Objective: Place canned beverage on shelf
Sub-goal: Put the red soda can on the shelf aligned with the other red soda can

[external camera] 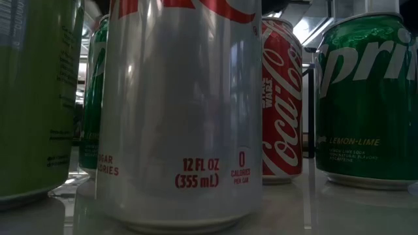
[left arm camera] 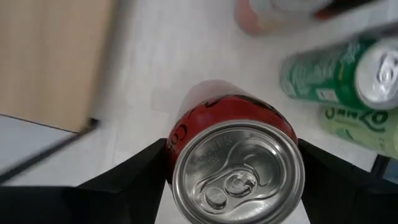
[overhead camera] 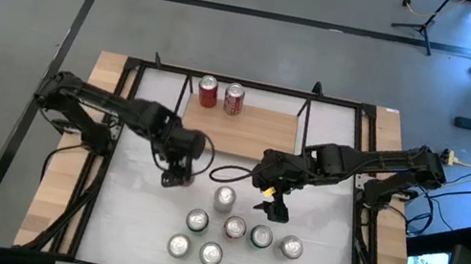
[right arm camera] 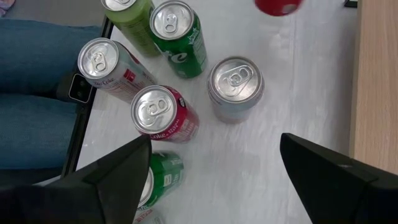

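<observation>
The shelf (overhead camera: pixel 245 132), a light-wood board in a black wire frame, lies at the table's far middle with two red cans (overhead camera: pixel 208 91) (overhead camera: pixel 233 99) upright on it. My left gripper (overhead camera: pixel 177 177) is near the shelf's front left corner, shut on a red can (left arm camera: pixel 239 180). My right gripper (overhead camera: pixel 271 193) (right arm camera: pixel 214 180) is open and empty above the table, just beyond a silver can (overhead camera: pixel 224 198) (right arm camera: pixel 235 84). Several more cans (overhead camera: pixel 234 228) stand upright on their bases near the front edge. My left gripper pinches the red can between its two fingers (left arm camera: pixel 143 171), one on each side of the can's wall (left arm camera: pixel 177 140) just under the top rim. The fingers come from above, pointing down. The can is upright, top up; its base is clear of the table.
The low view shows only cans up close: a silver one (external camera: pixel 183 111), a red Coca-Cola (external camera: pixel 282 98), a green Sprite (external camera: pixel 369 98) and two more green ones. A black cable (overhead camera: pixel 229 170) lies between the grippers. A person's jeans (right arm camera: pixel 37 74) show beyond the table's edge.
</observation>
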You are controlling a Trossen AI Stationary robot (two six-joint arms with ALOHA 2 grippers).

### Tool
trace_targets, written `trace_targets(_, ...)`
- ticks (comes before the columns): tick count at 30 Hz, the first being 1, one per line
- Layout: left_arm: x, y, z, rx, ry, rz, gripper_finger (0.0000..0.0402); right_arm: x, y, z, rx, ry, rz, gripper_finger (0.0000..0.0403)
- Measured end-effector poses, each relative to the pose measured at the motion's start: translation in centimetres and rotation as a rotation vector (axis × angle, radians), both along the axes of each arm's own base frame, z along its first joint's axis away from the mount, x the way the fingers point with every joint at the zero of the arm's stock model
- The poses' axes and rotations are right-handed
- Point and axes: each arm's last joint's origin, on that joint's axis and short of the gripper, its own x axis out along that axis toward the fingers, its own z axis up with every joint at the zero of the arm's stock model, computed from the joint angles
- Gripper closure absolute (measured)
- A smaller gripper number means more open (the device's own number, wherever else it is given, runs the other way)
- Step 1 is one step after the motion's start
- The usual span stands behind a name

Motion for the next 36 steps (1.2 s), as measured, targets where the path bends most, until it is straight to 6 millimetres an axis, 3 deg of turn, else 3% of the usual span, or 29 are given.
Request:
trace_targets(9,0.4,5.1,3.3,0.070,-0.106,0.021,0.0122,0.0,0.0,0.0,0.000,0.000,0.000,0.0052)
trace_targets(23,-1.1,13.1,3.5,0.197,-0.101,0.067,0.0121,0.0,0.0,0.0,0.000,-0.001,0.000,0.0052)
trace_targets(28,-1.0,14.9,2.8,0.210,-0.072,0.077,0.0121,0.0,0.0,0.0,0.001,-0.003,0.000,0.0052)
trace_targets(36,1.3,16.6,-0.6,0.180,0.028,0.017,0.0121,0.1,0.0,0.1,0.003,-0.015,0.000,0.0052)
